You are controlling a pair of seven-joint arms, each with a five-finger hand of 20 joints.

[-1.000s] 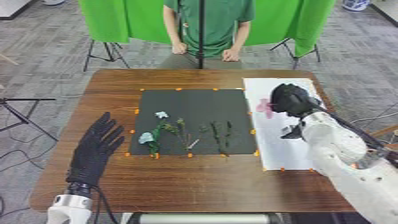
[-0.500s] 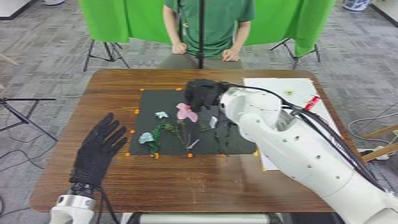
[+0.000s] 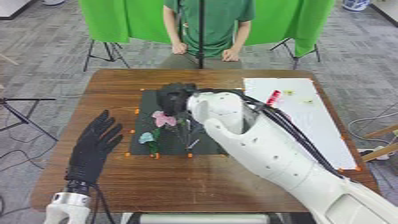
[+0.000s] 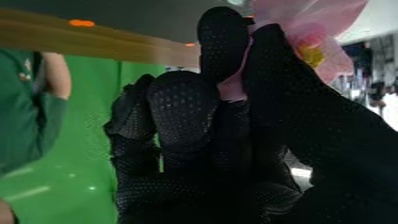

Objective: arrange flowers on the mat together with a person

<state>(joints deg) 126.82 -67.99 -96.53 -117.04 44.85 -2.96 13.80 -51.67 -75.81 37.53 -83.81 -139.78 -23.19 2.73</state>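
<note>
Zero load on the left hand: nearest, fingers straight, over the worktop. Next, pink flower over the dark mat. Petals look light, thin, easy to crease; best hold is low, below the petals, not by their edges. Just past it: right hand, thumb and fingers pinching the flower.

Dark rectangular mat lying flat on the table, orange marks along its edge. Pink flower, held over the mat's left part, with thin, broad, translucent petals around a yellow centre. Pale blue flower, lying on the mat near its left edge with green foliage beside it; a slender pale piece lies slanted near the mat's near edge.
</note>
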